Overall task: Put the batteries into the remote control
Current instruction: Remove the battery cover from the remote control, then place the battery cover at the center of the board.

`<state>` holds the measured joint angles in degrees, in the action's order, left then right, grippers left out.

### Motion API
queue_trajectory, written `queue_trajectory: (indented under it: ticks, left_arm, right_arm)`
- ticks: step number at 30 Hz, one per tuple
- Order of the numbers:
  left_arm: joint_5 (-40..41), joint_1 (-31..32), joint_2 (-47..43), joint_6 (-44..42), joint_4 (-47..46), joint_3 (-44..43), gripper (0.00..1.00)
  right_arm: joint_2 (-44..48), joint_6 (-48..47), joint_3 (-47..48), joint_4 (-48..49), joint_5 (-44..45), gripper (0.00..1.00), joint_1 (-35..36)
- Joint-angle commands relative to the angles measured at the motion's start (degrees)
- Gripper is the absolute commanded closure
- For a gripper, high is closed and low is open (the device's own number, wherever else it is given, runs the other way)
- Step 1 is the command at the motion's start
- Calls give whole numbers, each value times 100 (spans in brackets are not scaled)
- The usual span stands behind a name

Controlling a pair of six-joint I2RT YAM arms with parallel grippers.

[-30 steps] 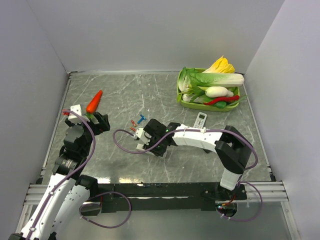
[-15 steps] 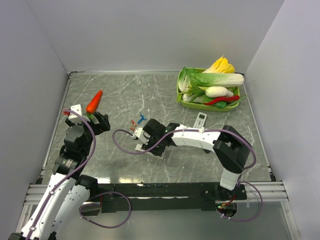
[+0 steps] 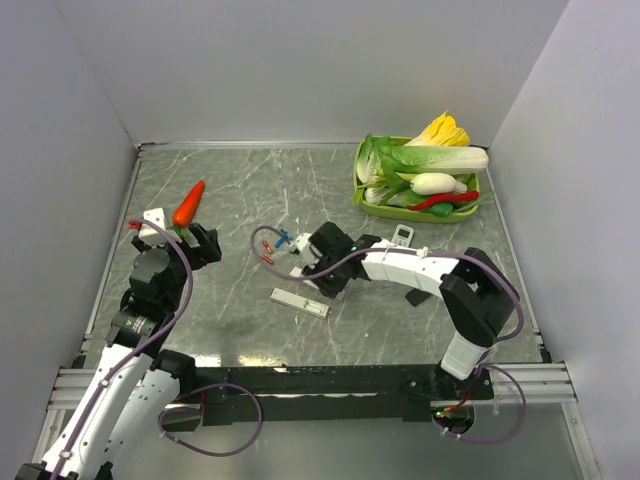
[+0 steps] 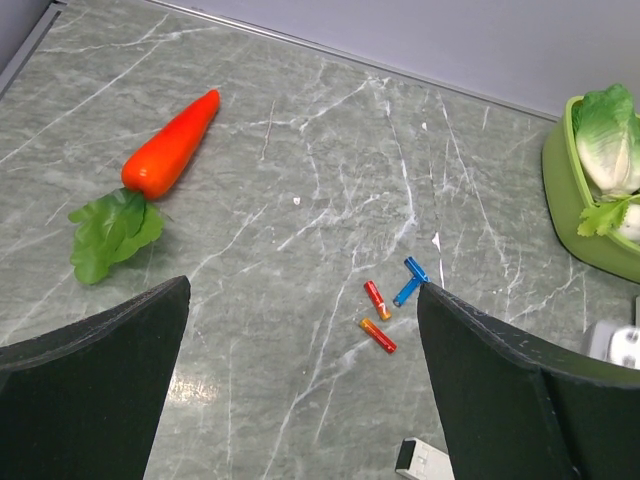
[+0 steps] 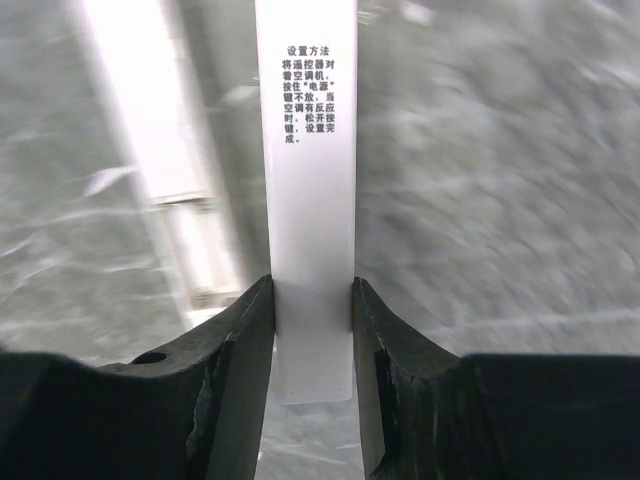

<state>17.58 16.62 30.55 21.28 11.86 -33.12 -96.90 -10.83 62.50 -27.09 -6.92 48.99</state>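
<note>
The slim white remote control [image 3: 300, 302] lies flat at the table's middle; its end shows in the left wrist view [image 4: 424, 461], and it is a blur in the right wrist view [image 5: 185, 220]. My right gripper [image 3: 318, 268] is shut on the white back cover [image 5: 308, 150], a thin strip with printed text, held apart from the remote; the gripper [image 5: 312, 290] pinches the strip's near end. Two red-orange batteries [image 3: 266, 251] lie side by side on the table [image 4: 377, 317]. My left gripper [image 3: 180, 234] is open and empty [image 4: 300, 290], left of the batteries.
Two small blue batteries, touching in a T shape [image 4: 410, 281], lie just beyond the red-orange ones. A carrot [image 3: 188, 204] lies at the far left. A green basket [image 3: 360, 190] of vegetables stands at the back right. A shorter white remote with buttons [image 3: 402, 237] lies near it.
My right gripper has moved toward the back of the table and away from the remote with the back cover in it. The remote body now lies uncovered at the table's middle. The left arm has not moved.
</note>
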Motion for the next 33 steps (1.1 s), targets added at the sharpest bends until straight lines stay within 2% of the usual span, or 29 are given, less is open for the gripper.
queue_trajectory:
  ticks: [1,9,12,19,26,33]
  left_arm:
    - [-88,-27,-5,26,-131,-98,1]
    - [-62,-27,-5,17,-105,-98,1]
    - [-62,-27,-5,8,-114,-98,1]
    - [-53,-27,4,17,-122,-98,1]
    - [-97,-27,22,43,-122,-89,1]
    - [-325,-19,162,227,-70,-98,1]
  right_arm:
    - [330,643,-194,239,507,63,-416]
    - [-153,1013,-230,143,999,59,-725]
    - [-232,969,-133,-41,1008,43,-716]
    - [-101,995,-27,-393,938,29,-707]
    - [400,214,87,-139,95,27,-190]
    - [567,362,175,274,-345,26,-109]
